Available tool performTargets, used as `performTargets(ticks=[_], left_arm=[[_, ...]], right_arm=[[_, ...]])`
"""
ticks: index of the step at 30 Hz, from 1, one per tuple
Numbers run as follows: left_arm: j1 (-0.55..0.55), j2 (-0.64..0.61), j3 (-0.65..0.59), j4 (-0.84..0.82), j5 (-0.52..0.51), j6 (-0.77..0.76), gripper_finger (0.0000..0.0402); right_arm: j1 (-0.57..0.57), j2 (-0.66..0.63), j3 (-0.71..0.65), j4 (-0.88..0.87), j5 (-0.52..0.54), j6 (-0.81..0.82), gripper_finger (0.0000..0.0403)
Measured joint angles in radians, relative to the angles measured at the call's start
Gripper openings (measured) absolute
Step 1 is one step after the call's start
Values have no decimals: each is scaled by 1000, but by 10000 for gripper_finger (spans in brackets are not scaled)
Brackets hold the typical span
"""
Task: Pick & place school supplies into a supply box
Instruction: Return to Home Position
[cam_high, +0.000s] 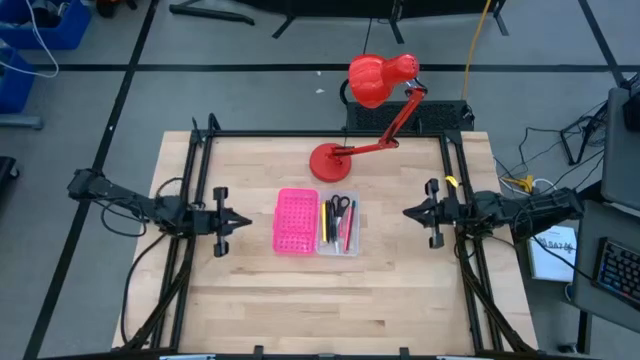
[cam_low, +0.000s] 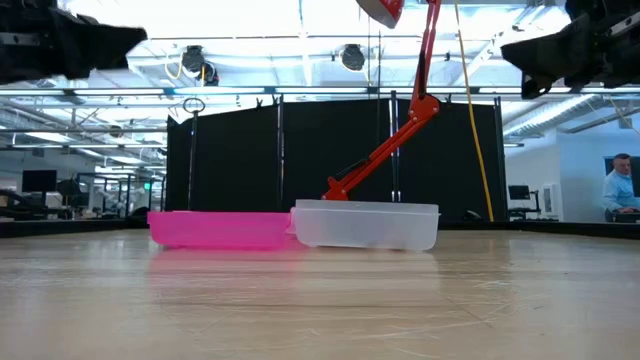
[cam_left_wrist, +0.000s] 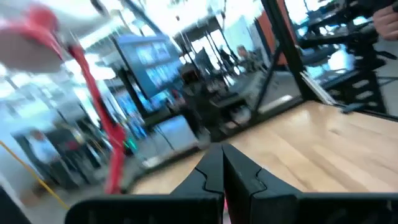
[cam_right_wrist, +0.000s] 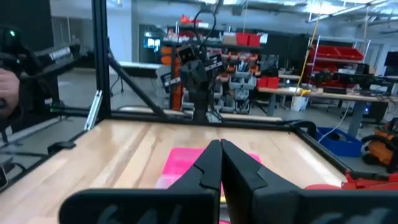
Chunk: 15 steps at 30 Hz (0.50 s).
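Note:
The supply box lies open at the table's middle: its pink dotted lid half (cam_high: 295, 221) (cam_low: 218, 229) on the left, its clear tray (cam_high: 338, 225) (cam_low: 365, 224) on the right. Pens, pencils and black-handled scissors (cam_high: 339, 207) lie inside the tray. My left gripper (cam_high: 243, 221) (cam_left_wrist: 222, 163) hovers shut above the table, left of the box. My right gripper (cam_high: 408, 212) (cam_right_wrist: 221, 157) hovers shut to the box's right. Both point toward the box and hold nothing.
A red desk lamp stands behind the box, its round base (cam_high: 328, 161) on the table and its head (cam_high: 380, 78) beyond the far edge. Black frame rails (cam_high: 200, 170) run along the table's left and right sides. Bare wood lies near the front edge (cam_high: 320, 310).

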Motion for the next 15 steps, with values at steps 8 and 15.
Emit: performTargets(ticks=[8, 15], left_arm=[[-70, -190, 0, 17, -10, 171, 2], [-66, -305, 0, -248, -20, 81, 1]], right_arm=[[0, -122, -1, -63, 5, -1, 0], [0, -151, -1, -184, 48, -2, 0]])
